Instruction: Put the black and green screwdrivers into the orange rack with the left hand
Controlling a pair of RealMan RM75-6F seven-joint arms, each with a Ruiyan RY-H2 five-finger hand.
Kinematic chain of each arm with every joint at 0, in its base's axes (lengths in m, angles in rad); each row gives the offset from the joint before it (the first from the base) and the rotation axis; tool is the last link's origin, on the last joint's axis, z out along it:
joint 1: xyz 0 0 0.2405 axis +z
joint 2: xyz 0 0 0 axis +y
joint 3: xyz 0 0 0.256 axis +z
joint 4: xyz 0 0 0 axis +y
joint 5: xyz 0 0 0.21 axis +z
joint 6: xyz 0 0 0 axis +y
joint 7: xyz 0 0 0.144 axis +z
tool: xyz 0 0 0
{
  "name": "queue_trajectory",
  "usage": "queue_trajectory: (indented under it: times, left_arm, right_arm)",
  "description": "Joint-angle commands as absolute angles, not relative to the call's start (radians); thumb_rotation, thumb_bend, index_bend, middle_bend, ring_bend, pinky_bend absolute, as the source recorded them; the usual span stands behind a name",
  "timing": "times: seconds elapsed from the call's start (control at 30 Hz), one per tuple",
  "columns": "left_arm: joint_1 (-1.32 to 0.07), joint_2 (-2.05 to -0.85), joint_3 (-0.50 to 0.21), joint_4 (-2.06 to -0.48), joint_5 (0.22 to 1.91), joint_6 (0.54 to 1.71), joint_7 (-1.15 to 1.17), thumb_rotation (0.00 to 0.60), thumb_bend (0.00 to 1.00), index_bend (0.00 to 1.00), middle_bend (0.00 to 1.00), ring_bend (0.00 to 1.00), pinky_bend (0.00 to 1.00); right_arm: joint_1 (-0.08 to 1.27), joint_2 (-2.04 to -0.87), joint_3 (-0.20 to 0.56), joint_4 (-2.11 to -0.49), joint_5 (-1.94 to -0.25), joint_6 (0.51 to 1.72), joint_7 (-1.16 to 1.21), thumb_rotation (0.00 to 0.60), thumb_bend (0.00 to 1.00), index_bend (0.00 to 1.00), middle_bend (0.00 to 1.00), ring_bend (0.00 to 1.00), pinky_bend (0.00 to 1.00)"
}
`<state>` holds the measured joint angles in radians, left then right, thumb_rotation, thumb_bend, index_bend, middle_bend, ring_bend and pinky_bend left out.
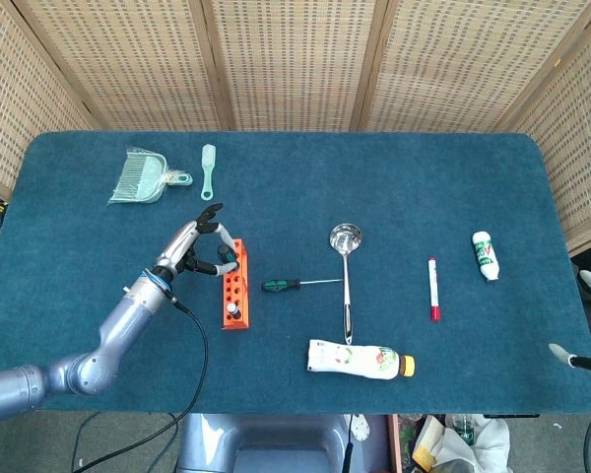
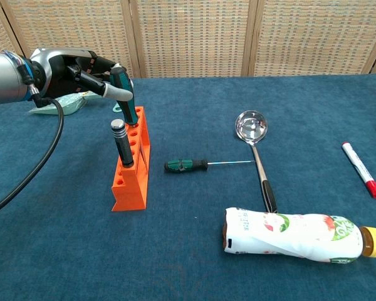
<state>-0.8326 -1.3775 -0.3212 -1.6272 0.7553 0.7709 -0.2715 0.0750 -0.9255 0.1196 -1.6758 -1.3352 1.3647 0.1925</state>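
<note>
Orange plastic marks the rack (image 2: 131, 165) near the left side of the blue table (image 1: 394, 177), and two screwdrivers are already seen standing in it. One with a ribbed black handle (image 2: 121, 142) is seated in a hole toward the near end. A black and green screwdriver (image 2: 126, 95) is sunk into a hole at the far end, tilted slightly, with its handle gripped by the left hand (image 2: 81, 69). A second, smaller black and green screwdriver (image 2: 203, 165) is left lying flat on the cloth just to the right of the rack, untouched. By this evidence the task is judged partly done: a release and one more pick and insertion appear to be outstanding. Only a sliver of the right hand (image 1: 583, 325) is seen at the frame edge, but it is open, empty and idle.
</note>
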Motion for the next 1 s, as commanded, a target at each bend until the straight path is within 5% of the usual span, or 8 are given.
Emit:
queue_trajectory:
  times: [0.03, 0.43, 0.77, 1.0]
  left_arm:
    - [-0.831, -1.378, -0.323, -1.626, 0.758, 0.769, -0.270, 0.600, 0.46, 0.71, 0.00, 0.00, 0.00]
    - [-0.835, -1.379, -0.318, -1.628, 0.724, 0.778, -0.212, 0.600, 0.39, 0.52, 0.00, 0.00, 0.00]
    - [-0.832, -1.369, -0.325, -1.639, 0.715, 0.771, -0.202, 0.600, 0.07, 0.37, 0.00, 0.00, 0.00]
    - [-0.807, -1.333, -0.341, -1.677, 0.749, 0.779, -0.224, 0.600, 0.00, 0.17, 0.00, 0.00, 0.00]
  right_arm:
    - [0.075, -0.925, 0.120, -1.675, -1.335, 1.365, 0.194, 0.600, 0.00, 0.00, 0.00, 0.00, 0.00]
    - [0.074, -0.925, 0.119, -1.674, -1.338, 1.365, 0.198, 0.600, 0.00, 0.00, 0.00, 0.00, 0.00]
    - [0.075, -0.925, 0.119, -1.674, -1.336, 1.363, 0.197, 0.600, 0.00, 0.00, 0.00, 0.00, 0.00]
    - [0.074, -0.924, 0.118, -1.675, -1.340, 1.365, 0.200, 0.600, 0.00, 0.00, 0.00, 0.00, 0.00]
